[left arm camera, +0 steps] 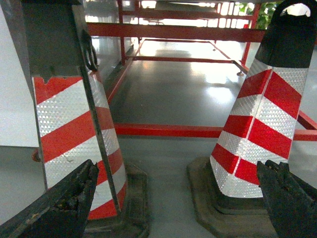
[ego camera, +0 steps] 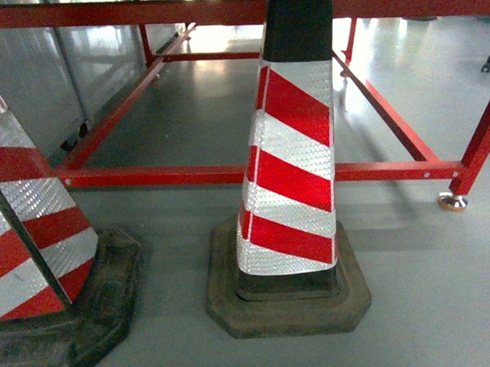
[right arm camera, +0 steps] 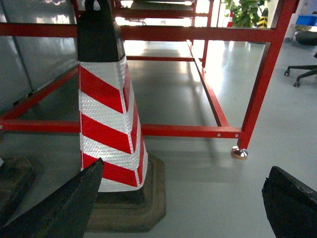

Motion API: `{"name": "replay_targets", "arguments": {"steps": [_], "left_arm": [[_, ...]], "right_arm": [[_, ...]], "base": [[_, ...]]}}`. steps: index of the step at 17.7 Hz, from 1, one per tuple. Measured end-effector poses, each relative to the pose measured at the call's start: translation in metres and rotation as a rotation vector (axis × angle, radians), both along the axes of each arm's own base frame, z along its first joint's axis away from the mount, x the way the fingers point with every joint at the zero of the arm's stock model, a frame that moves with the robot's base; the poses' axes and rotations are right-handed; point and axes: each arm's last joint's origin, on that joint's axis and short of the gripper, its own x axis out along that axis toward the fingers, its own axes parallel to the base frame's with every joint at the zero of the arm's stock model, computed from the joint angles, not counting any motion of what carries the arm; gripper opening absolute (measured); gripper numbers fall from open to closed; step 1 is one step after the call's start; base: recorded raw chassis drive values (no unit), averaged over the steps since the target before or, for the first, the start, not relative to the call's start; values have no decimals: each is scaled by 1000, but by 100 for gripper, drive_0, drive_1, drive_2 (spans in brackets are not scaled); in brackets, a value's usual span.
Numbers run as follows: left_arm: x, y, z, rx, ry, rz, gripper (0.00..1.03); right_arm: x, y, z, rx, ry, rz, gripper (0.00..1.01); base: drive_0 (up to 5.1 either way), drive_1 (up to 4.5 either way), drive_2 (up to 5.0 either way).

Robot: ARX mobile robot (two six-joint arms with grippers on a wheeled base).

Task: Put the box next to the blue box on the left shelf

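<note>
Search step: box, shelf not in view. Cone at 12 o'clock, frame behind. Left end effector, right end effector spread, empty. Next: locate box.

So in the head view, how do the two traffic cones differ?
The middle cone stands almost fully in frame, its black top and whole rubber base visible; the left cone is cut off by the frame edge, showing only one striped side and part of its base. The left cone sits nearer the camera. Both carry red and white reflective stripes on black bases.
</note>
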Motion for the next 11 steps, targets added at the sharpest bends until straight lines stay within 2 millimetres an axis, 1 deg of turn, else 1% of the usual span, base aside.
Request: {"name": "replay_targets", "arguments": {"steps": [11], "left_arm": [[0, 0, 0, 0, 0, 0, 98]], "right_arm": [[0, 0, 0, 0, 0, 0, 98]], "base": [[0, 0, 0]]}}
